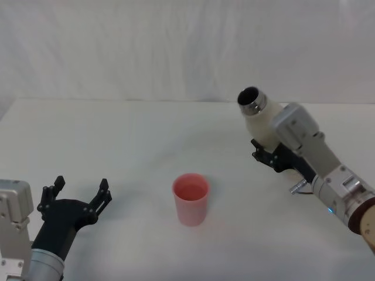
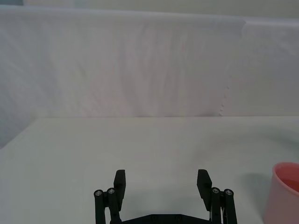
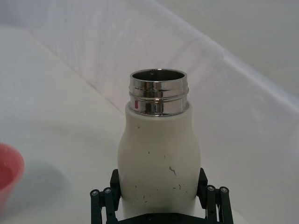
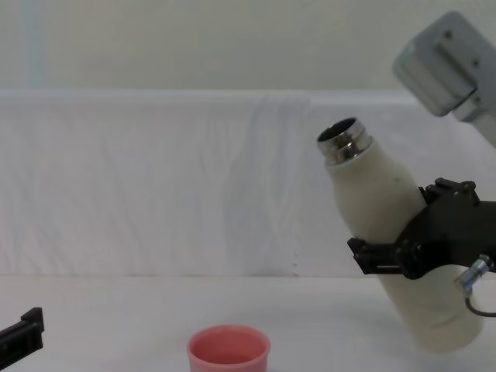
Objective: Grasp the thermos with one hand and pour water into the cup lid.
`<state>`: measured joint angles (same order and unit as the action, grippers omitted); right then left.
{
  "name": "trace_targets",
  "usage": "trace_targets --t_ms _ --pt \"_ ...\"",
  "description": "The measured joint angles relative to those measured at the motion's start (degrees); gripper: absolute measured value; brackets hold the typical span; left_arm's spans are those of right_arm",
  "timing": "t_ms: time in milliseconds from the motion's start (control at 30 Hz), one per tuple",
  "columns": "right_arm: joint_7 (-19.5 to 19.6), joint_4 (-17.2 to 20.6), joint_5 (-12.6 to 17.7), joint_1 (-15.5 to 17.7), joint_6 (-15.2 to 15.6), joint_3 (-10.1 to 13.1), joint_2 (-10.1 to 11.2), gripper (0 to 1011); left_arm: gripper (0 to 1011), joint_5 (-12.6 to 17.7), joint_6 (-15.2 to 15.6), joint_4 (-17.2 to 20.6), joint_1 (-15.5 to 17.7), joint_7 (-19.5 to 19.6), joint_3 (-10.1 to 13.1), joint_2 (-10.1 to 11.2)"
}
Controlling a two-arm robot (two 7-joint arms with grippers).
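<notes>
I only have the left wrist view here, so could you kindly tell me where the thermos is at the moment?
Observer: The right gripper is shut on the thermos and holds it above the table, to the robot's right of the cup lid.
Operator: Thank you. Is it upright?
Observer: No, it leans, its open steel neck tipped toward the cup lid.
Operator: Is the mouth over the cup lid yet?
Observer: Not yet; in the head view the neck sits well to the right of it and farther back.
</notes>
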<state>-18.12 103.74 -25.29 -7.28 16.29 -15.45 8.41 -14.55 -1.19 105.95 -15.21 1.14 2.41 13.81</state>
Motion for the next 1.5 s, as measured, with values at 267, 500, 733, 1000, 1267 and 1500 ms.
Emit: trace_targets --t_ms 267,500,733,1000,1267,1500 --pt "-0.1 -3.5 8.8 -1.2 -2.4 3.0 -2.7 960 1001 0.0 0.0 0.0 0.0 0.0 0.0 0.0" --pt "-0.8 -7.1 14.0 -3.0 -3.4 4.5 -3.9 960 1001 0.0 0.0 0.0 0.0 0.0 0.0 0.0" --pt "-1.9 -11.0 19.1 -5.2 -4.3 5.6 -5.1 960 1001 0.0 0.0 0.0 0.0 0.0 0.0 0.0" --pt "-3.2 -15.0 23.8 -7.5 -5.1 6.0 -6.2 960 1001 0.0 0.0 0.0 0.0 0.0 0.0 0.0" --pt "-4.0 -18.1 27.0 -9.2 -5.8 5.0 -7.1 960 1001 0.0 0.0 0.0 0.0 0.0 0.0 0.0" --pt "-4.0 -19.7 28.6 -9.8 -6.1 4.1 -7.2 960 1001 0.0 0.0 0.0 0.0 0.0 0.0 0.0"
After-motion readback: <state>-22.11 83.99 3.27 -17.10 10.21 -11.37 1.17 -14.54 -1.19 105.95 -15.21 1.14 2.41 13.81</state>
